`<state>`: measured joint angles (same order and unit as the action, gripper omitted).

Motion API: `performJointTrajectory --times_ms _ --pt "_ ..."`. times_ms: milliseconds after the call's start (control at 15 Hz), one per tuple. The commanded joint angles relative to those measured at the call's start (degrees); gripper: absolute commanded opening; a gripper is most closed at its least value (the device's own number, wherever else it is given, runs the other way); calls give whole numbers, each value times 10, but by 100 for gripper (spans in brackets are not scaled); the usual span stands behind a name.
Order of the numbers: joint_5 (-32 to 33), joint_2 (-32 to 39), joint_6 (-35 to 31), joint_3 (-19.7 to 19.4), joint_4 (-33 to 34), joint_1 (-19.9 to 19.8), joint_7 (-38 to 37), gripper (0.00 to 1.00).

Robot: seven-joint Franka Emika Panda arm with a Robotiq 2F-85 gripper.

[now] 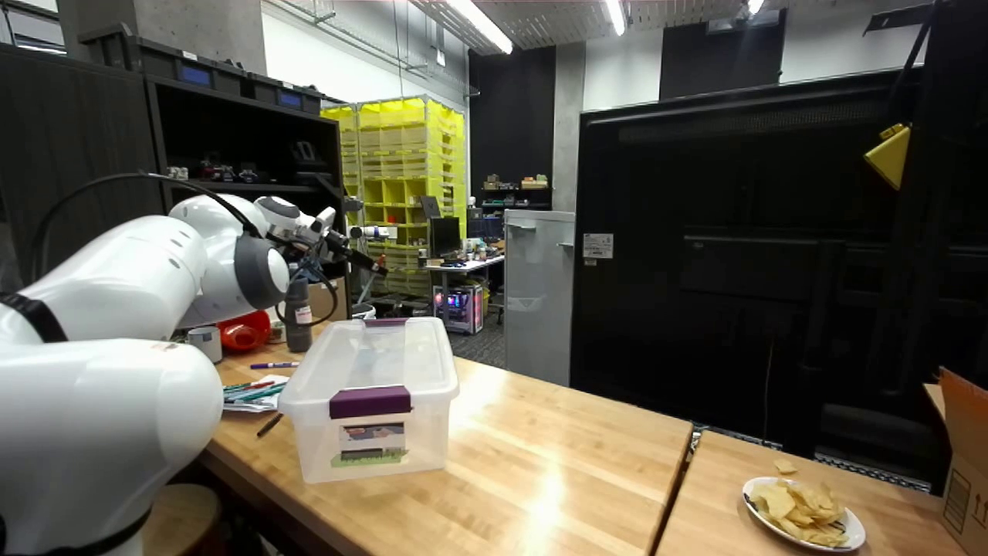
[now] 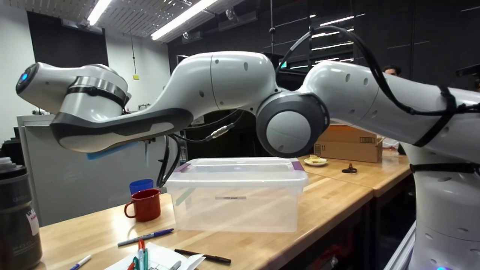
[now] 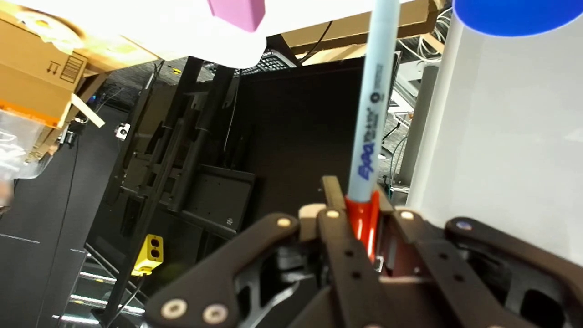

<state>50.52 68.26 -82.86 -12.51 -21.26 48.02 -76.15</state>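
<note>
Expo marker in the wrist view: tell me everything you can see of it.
The Expo marker has a smooth, pale blue-grey, plastic-looking barrel, with blue-purple EXPO lettering along it and smaller dark print too blurred to read. Its glossy red end, probably the cap, sits between the jaws, which are closed on it. From there the barrel runs up the picture, leaning slightly right, and leaves the frame at the top; its far tip, and whether anything touches it there, can't be seen.

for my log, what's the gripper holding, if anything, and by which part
The gripper holds an Expo marker by its red end.
</note>
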Motion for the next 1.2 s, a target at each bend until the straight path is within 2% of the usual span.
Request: performJointTrajectory --times_ms 0,667,733,800,867,933,1000,1133 --pt "-12 7 2 -14 10 2 7 16" --pt "-12 9 1 -14 8 2 8 16" --pt "-12 9 1 -14 8 2 8 41" --pt "-11 9 -1 -15 8 2 5 5" --pt "-11 10 -1 -16 8 2 6 6" --pt "-12 10 0 -16 8 1 6 43" --pt "-12 12 0 -17 8 1 7 15" --pt "-12 13 0 -18 9 0 7 21"
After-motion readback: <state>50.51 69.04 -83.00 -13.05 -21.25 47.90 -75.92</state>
